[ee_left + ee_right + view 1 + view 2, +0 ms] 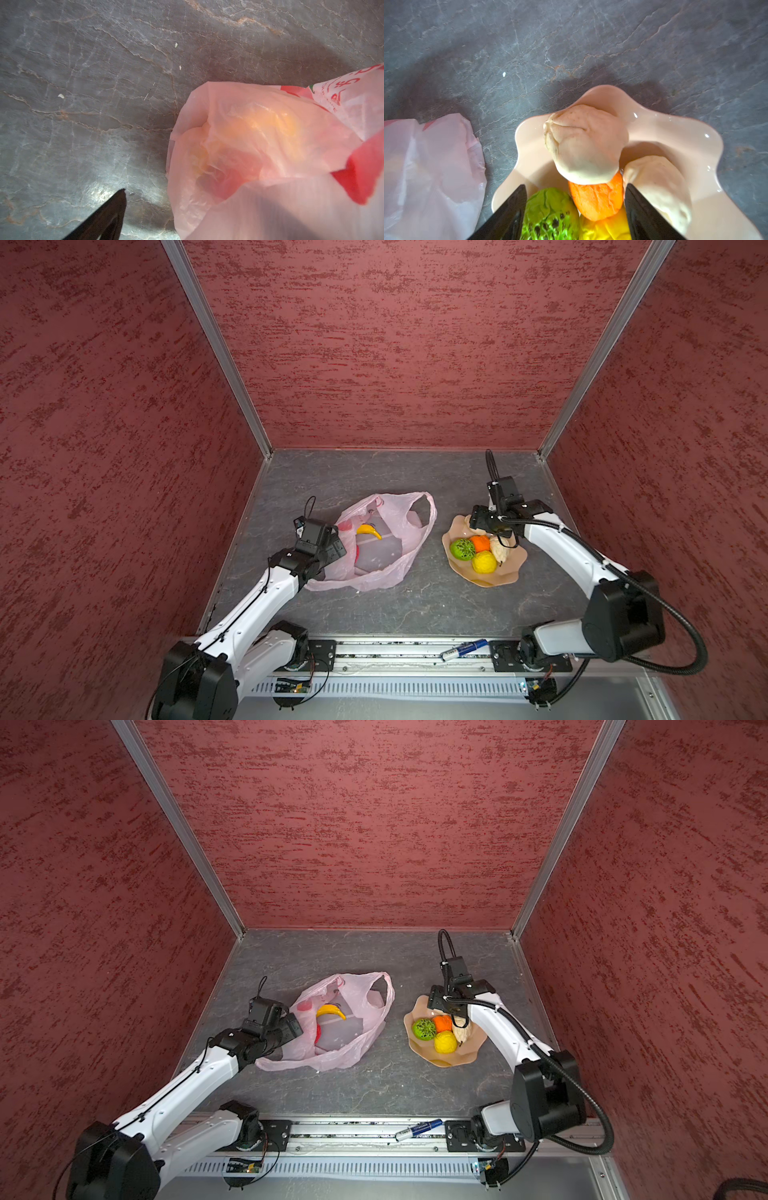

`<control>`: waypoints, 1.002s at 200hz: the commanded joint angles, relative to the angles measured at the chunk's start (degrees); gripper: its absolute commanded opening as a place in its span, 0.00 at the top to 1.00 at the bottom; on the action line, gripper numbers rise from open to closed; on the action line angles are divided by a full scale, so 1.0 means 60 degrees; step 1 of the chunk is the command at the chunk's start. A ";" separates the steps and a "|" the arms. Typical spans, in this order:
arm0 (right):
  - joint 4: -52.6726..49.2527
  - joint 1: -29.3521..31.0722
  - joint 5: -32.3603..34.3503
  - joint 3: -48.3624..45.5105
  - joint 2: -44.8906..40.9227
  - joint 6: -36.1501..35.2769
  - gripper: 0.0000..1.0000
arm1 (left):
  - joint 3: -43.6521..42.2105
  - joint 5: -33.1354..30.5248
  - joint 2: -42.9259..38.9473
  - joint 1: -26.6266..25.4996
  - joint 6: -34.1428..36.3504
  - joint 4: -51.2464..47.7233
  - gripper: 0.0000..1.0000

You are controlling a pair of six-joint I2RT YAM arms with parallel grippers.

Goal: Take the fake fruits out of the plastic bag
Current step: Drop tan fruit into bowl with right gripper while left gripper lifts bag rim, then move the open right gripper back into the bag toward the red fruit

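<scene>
The pale pink plastic bag (390, 568) (345, 1052) lies with its mouth open on the grey table, and a yellow banana (369, 531) (330, 1011) rests inside. My left gripper (336, 545) is open at the bag's left edge; one finger (108, 218) shows and plastic (228, 145) drapes over the other. My right gripper (576, 199) hangs open over the peach bowl (675, 135) with nothing between its fingers. In the bowl (494, 580) lie a green ball (462, 549), a small orange fruit (598, 201), a lemon (484, 562) and two cream pieces (585, 145) (660, 187).
A blue marker (463, 649) lies on the metal rail at the table's front edge. Red textured walls close in the left, right and back. A strip of bare table separates the bag from the bowl.
</scene>
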 commanded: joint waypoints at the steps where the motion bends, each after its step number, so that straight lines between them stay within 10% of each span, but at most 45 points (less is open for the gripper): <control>1: -0.0517 0.0103 0.0218 0.0479 -0.0818 -0.0167 0.30 | 0.0149 0.0077 0.0019 0.0133 0.0173 0.0264 0.04; 73: 0.0196 0.2462 -0.0317 0.1921 -0.1191 -0.0360 0.39 | -0.0037 0.0576 0.0057 0.0392 0.0239 0.0591 0.13; 200: 0.3177 0.5844 -0.2680 0.3860 0.3628 -0.1464 0.50 | -0.0484 0.0666 -0.0032 0.0423 0.0058 0.0649 0.34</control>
